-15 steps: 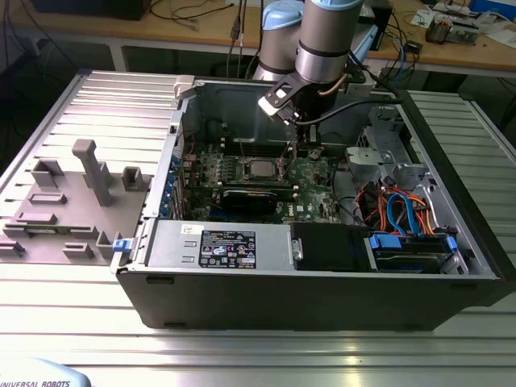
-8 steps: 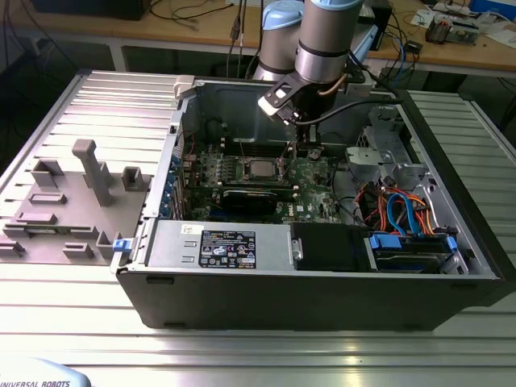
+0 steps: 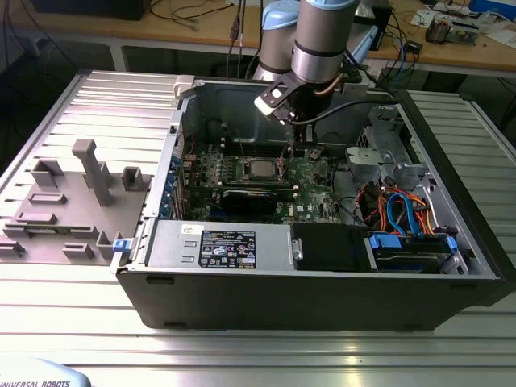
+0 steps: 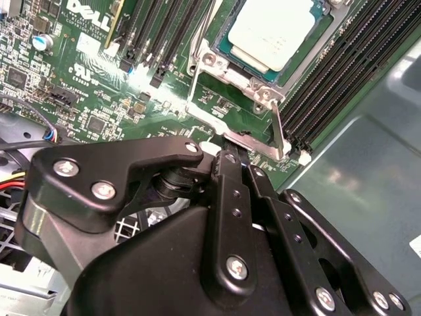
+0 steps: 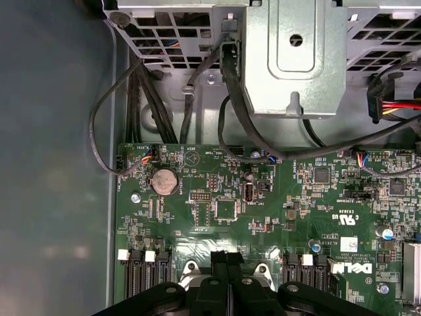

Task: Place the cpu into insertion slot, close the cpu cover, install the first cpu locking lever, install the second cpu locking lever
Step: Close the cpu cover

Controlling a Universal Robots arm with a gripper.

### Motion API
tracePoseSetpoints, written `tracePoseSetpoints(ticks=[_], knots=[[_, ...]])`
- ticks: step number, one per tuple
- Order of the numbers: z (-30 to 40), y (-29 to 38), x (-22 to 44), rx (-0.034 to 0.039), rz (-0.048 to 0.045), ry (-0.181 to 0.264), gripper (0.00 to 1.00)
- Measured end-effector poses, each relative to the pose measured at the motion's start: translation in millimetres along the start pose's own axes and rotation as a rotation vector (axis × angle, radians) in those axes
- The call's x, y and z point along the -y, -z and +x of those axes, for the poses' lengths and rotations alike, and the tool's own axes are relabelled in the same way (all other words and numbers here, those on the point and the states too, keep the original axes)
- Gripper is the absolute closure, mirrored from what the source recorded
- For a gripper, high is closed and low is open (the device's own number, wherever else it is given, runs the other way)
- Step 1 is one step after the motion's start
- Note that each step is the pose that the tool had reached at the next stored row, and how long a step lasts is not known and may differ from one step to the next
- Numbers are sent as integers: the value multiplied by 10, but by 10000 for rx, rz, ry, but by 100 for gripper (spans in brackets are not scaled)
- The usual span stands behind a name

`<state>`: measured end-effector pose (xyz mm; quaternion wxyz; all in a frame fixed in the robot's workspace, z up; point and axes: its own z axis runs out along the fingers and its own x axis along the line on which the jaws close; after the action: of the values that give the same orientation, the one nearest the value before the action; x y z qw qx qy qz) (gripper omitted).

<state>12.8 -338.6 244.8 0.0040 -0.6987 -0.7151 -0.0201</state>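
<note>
Open computer case [image 3: 451, 270] on metal table [image 3: 242, 355]: tool [image 4: 233, 158] pressed together beside cpu cover [image 4: 263, 97], amid memory slots [image 4: 332, 69].

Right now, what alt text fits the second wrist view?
The black gripper, fingers together, is at the edge of the silver cpu cover, which frames the cpu on the green motherboard beside black memory slots.

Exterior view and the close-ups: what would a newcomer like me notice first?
First the open computer case on the ribbed metal table, with the robot arm reaching down into it. In the second wrist view, the silver cpu lies amid the green board, just beyond the black hand.
</note>
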Motion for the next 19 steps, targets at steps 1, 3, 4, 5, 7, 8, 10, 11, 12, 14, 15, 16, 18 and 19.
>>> tracePoseSetpoints(ticks=[1,3,4,5,7,8,10,11,12,14,15,16,18,19], knots=[[0,0,3,0,0,1,89],[0,0,8,0,0,0,89],[0,0,8,0,0,2,89],[1,0,19,0,0,0,89],[1,1,29,0,0,1,89],[1,1,29,0,0,0,89],[1,1,31,0,0,0,89],[1,1,32,0,0,0,89],[1,1,33,0,-1,-1,89],[1,1,37,1,0,0,89],[1,1,42,0,0,0,89],[1,1,49,0,0,0,89],[2,1,68,0,0,0,89],[2,2,77,0,0,0,89]])
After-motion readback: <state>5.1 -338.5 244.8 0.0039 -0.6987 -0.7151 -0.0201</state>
